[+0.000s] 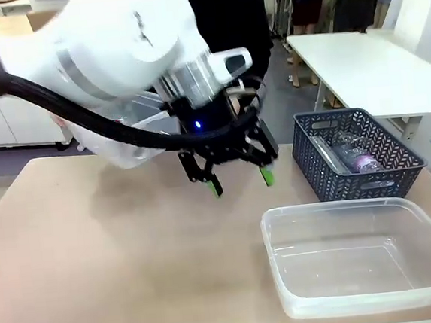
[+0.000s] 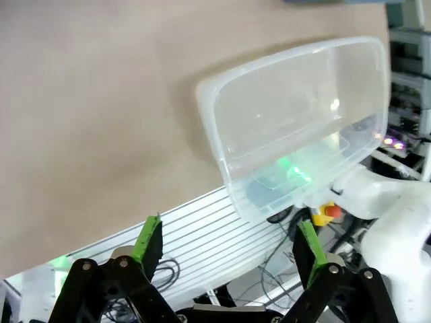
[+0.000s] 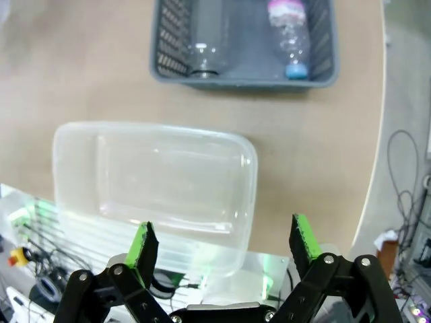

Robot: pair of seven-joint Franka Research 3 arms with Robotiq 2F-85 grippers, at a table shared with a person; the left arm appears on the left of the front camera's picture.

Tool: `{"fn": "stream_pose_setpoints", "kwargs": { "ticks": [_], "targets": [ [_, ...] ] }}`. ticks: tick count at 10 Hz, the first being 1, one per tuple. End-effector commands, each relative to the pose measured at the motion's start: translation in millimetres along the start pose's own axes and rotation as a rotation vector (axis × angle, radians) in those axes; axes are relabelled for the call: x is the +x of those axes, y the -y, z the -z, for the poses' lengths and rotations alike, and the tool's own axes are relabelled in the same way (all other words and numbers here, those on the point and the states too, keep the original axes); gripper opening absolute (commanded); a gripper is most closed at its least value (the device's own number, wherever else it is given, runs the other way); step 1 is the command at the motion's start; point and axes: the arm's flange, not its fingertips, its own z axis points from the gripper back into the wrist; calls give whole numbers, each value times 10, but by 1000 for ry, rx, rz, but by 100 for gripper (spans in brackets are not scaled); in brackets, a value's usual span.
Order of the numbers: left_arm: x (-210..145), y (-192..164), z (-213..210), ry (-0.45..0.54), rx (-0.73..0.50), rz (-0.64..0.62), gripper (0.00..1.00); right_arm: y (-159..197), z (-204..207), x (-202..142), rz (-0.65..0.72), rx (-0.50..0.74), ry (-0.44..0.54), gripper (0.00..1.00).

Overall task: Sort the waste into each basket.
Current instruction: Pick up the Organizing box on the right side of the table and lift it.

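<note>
1. The left arm (image 1: 108,50) reaches in from 9 o'clock and crosses to the middle of the table (image 1: 95,248).
2. The left claw (image 1: 241,182) hangs above the tabletop near the middle. It is released: the jaws stand wide apart and nothing sits between the green pads (image 2: 148,239). It touches no item.
3. The lattice basket (image 1: 330,174) stands on the table at 3 o'clock from the left claw, near the right edge.
4. Waste: two bottles lie inside the lattice basket, side by side and apart.
   - The clear bottle (image 3: 205,30) lies on one side.
   - The bottle with a purple label (image 1: 365,163) lies on the other side, its blue cap toward the basket wall nearest the robot.
5. The large clear tub (image 1: 287,291) sits upright on the table at 5 o'clock from the left claw. It is just in front of the lattice basket, with a strip of bare table between them. Its near end overhangs the table edge in the left wrist view. I see nothing inside it.
6. The right claw (image 3: 223,240) hovers above the near rim of the large clear tub, with the lattice basket at its 12 o'clock. It is released, jaws spread wide, with nothing held.
</note>
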Motion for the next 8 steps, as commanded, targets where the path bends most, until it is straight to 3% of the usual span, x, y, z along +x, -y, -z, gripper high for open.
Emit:
{"fn": "stream_pose_setpoints", "kwargs": {
  "ticks": [1,4,8],
  "targets": [
    [-173,247,631,4,112,-18,100,117,555,-249,-72,-44,-119,100],
    [-165,492,1363,-31,201,17,100,231,1233,-450,-54,-101,-221,100],
    [-10,502,1671,-36,239,-16,100,374,1945,-687,41,-135,-287,100]
  ]
}}
